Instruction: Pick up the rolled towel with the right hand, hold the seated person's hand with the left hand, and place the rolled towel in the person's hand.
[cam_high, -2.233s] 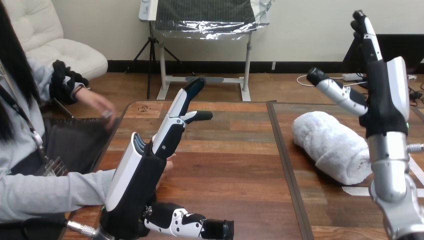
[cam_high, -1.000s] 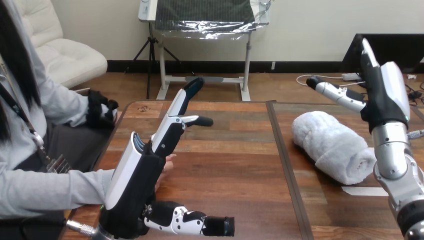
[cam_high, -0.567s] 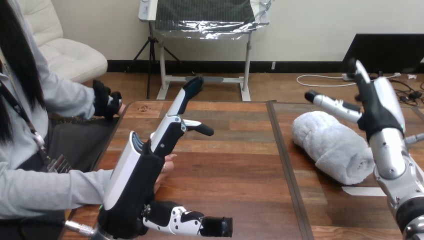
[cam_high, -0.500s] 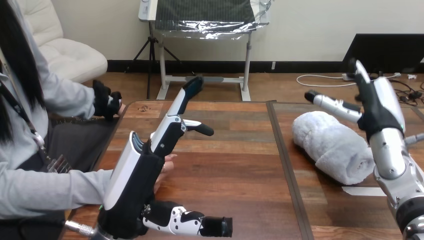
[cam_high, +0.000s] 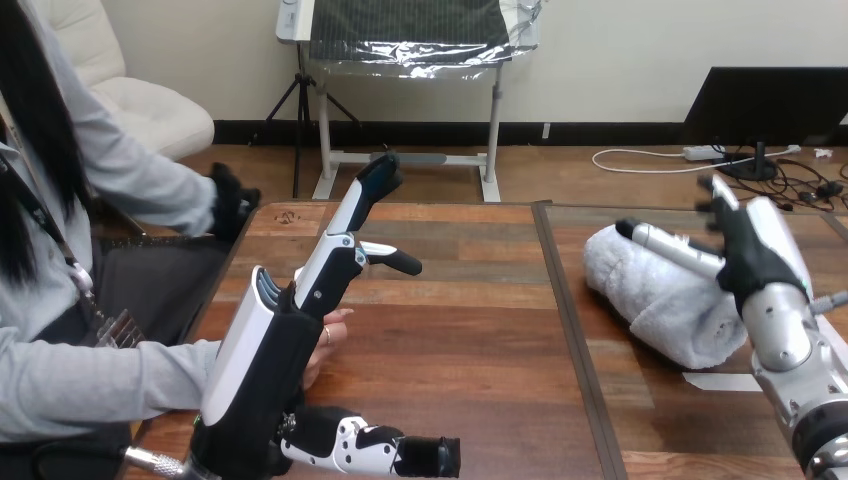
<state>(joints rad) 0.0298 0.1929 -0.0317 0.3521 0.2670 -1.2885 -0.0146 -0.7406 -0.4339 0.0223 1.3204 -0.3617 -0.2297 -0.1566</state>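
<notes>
Wooden table (cam_high: 470, 330) carries a plush, cylindrical rolled towel (cam_high: 650, 295) at the right hand (cam_high: 752, 250).

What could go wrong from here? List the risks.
The right hand is open at the right side of the rolled towel, not closed on it: a shallow grip could loosen the roll or drop it. The left hand stands open beside the person's hand, not curled round it, so delivery may miss.

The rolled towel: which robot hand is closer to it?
Right. The right hand is open just above the rolled towel, its thumb stretched over it. The left hand is far off across the table, beside the person's hand.
</notes>
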